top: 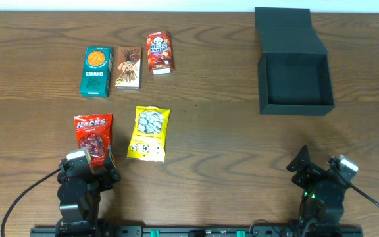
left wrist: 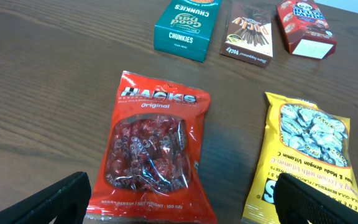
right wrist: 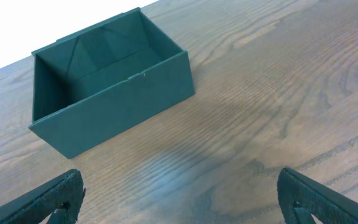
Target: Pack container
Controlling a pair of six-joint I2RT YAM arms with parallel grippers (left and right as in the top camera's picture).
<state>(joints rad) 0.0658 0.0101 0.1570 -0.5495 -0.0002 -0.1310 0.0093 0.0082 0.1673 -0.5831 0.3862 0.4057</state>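
Packing seemingly not yet begun. Container (top: 295, 105) at far right, empty, mouth up, lid (top: 289, 29) laid flat on the far side; long axis running side to side. Left gripper (top: 87, 170) and right gripper (top: 314, 172) wide open, holding nothing. Next, likely: closing on the red bag (top: 94, 137) just ahead of the left gripper.

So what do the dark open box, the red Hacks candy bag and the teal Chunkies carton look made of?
Dark charcoal-teal rectangular box: likely matte cardboard; flat dull walls, fold creases inside.
Red Hacks candy bag: glossy plastic film; glare, wrinkles, see-through window.
Teal Chunkies carton: probably printed paperboard; slight sheen, sharp folded edges.
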